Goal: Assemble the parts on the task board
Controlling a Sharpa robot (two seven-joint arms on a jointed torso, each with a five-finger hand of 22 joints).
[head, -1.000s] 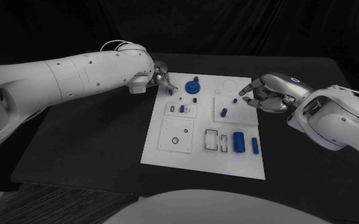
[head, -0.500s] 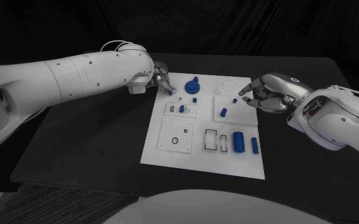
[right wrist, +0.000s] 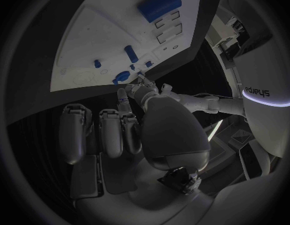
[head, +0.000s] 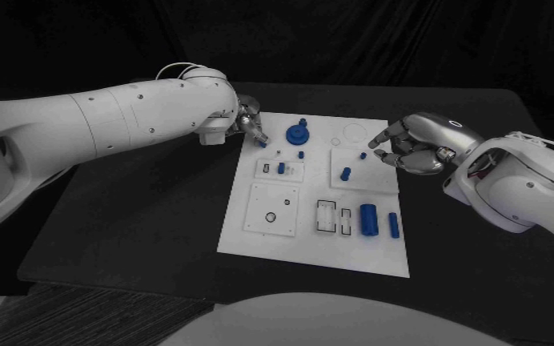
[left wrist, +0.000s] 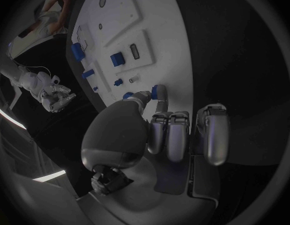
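Observation:
The white task board [head: 303, 234] lies in the middle of the black table. My left hand [head: 247, 124] is over its far left corner and pinches a small blue part [head: 263, 143] between thumb and fingertip; that part [left wrist: 160, 89] sits at the tips of my left hand [left wrist: 167, 130]. A blue gear knob [head: 298, 132] stands just beside it. My right hand [head: 413, 150] hovers at the board's right edge, fingers apart and holding nothing, one fingertip well above a small blue piece [head: 363, 155] on the board. My right hand [right wrist: 113, 130] reaches over the board [right wrist: 88, 40].
Other blue parts stand on the board: a peg [head: 345, 174], a small block [head: 281, 168], a large cylinder [head: 368, 219] and a slim bar [head: 394, 225] near the front right. A black ring [head: 270, 218] marks the front left plate. Bare black table surrounds the board.

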